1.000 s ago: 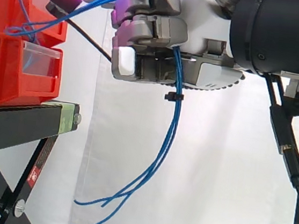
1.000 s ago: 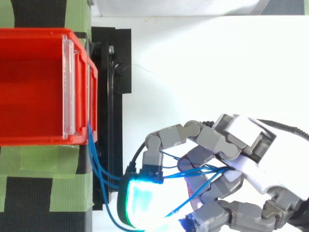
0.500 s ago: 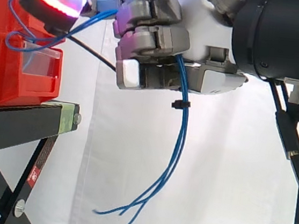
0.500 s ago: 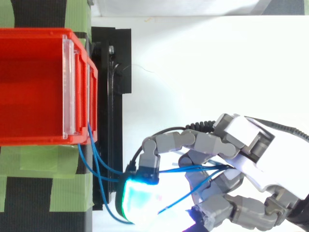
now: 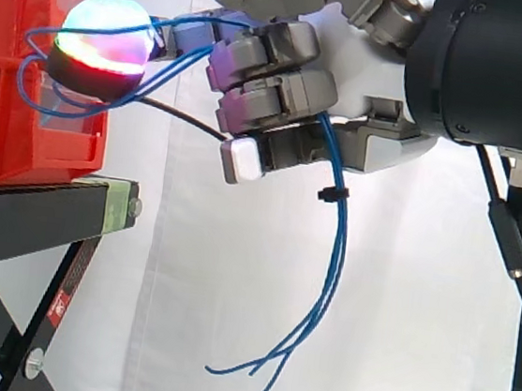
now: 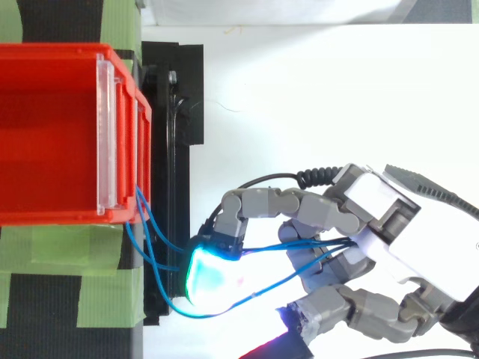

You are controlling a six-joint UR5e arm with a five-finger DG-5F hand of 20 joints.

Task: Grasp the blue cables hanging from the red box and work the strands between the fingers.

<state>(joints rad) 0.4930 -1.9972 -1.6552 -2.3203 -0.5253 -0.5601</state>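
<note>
Two stacked red bins [image 5: 15,120] stand on the black stand at the left. Thin blue cables [image 5: 331,260] leave the front of the bin [image 6: 52,127], loop over a long finger with a glowing pad [image 5: 102,38], pass between the curled fingers and hang down with loose ends near the bottom edge. A small black tie [image 5: 334,194] bundles the hanging strands. My hand [image 5: 370,66] is level with the upper bin, just right of it, its fingers curled round the strands. From above, the strands [image 6: 288,245] fan across the hand [image 6: 374,224] between its fingers.
The black stand [image 5: 41,218] carries green tape [image 6: 67,284] on its top, and its leg slants down at the lower left. A white curtain hangs behind. The arm's dark body [image 5: 501,72] takes up the upper right.
The hand has tilted and shifted a little right. The glowing pad has dropped lower beside the bin, and the hanging strands with the black tie have swung right.
</note>
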